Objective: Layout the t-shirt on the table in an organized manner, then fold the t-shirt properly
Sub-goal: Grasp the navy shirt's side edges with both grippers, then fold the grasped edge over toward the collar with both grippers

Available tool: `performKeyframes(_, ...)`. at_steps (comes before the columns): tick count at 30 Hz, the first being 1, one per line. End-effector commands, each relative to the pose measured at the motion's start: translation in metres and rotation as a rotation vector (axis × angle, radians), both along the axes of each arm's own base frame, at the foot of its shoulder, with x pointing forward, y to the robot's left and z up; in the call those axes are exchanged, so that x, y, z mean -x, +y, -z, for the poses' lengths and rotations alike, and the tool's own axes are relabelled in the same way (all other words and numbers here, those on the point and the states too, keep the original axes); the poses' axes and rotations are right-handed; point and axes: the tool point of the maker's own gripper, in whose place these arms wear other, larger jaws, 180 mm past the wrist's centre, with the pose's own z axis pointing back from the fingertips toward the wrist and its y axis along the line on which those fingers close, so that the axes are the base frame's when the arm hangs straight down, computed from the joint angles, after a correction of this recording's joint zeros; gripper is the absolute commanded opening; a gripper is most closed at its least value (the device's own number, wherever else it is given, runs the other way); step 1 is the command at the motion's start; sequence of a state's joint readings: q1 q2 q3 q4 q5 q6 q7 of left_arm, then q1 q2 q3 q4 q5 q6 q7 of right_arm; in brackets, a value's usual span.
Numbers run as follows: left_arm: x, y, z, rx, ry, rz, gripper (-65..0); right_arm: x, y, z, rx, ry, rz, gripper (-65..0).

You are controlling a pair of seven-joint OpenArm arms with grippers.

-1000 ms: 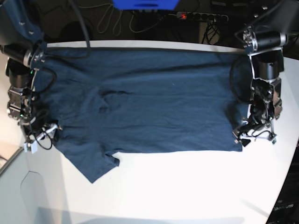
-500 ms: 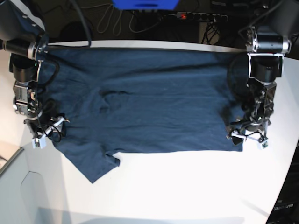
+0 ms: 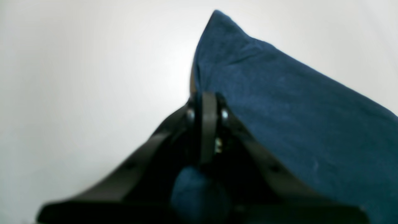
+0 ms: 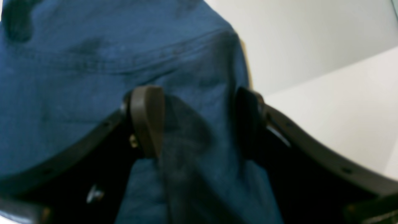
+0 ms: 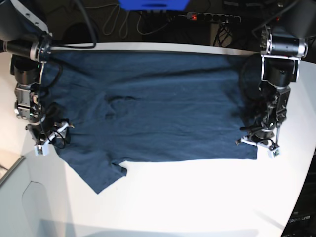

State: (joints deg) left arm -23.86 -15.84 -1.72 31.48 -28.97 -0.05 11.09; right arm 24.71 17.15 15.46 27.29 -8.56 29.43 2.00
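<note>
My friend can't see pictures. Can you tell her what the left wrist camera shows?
The left gripper has its two black fingers pinched shut on a fold of the dark blue t-shirt. The cloth rises to a point above the fingers and spreads to the right, with the plain white table behind it. The picture is a bit blurry.

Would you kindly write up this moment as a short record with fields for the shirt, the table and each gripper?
shirt: t-shirt spread flat, one sleeve pointing toward the near edge
surface: table, white, bare in front of the shirt
left gripper: jaws shut on the t-shirt at a corner of its edge
right gripper: jaws apart, cloth bunched between them, not clamped
background: cables and a power strip behind the table
</note>
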Motion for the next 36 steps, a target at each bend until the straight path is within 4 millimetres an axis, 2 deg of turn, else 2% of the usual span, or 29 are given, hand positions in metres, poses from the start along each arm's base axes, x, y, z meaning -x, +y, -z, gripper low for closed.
performKeyframes(1,0.006,-0.008,0.008,0.033,0.058,0.017,-65.0,-0.003,0.002,-0.001,0.017,0.018,-0.018,-32.1)
performKeyframes(5,0.004,-0.009,0.007,0.032,0.054,0.019,-64.9,0.009,0.014,0.015,0.032,0.069,-0.072,-49.8)
performKeyframes(8,0.003,-0.009,0.006,0.035,0.051,0.019,-64.9,0.009,0.015,0.015,0.032,0.070,-0.073,-63.1)
performKeyframes(9,-0.001,-0.011,0.000,0.034,0.035,0.025,-64.9,0.009,0.015,0.015,0.032,0.068,-0.073,-65.0)
performKeyframes(11,-0.011,-0.015,-0.013,0.032,-0.009,0.040,-64.9,0.007,0.013,0.013,0.036,0.064,-0.072,-65.0)
performKeyframes(15,-0.010,-0.028,-0.030,0.041,-0.036,0.093,-64.9,-0.002,0.004,-0.007,0.076,0.004,-0.079,-65.0)
performKeyframes(19,-0.004,-0.018,-0.045,0.077,-0.074,0.046,-64.9,-0.005,-0.009,-0.027,0.089,-0.071,-0.040,-65.0)
performKeyframes(27,0.003,-0.008,-0.068,0.112,-0.084,0.026,-64.9,0.007,-0.031,-0.046,0.089,-0.152,0.049,-65.0)
performKeyframes(31,0.009,-0.005,-0.088,0.116,-0.110,0.033,-64.9,0.017,-0.030,-0.063,0.112,-0.214,0.064,-65.0)
performKeyframes(33,0.011,-0.010,-0.097,0.115,-0.122,0.049,-64.9,0.022,-0.029,-0.072,0.120,-0.246,0.074,-65.0)
performKeyframes(36,0.023,-0.017,-0.101,0.118,-0.119,0.067,-64.9,0.032,-0.025,-0.082,0.133,-0.284,0.085,-65.0)
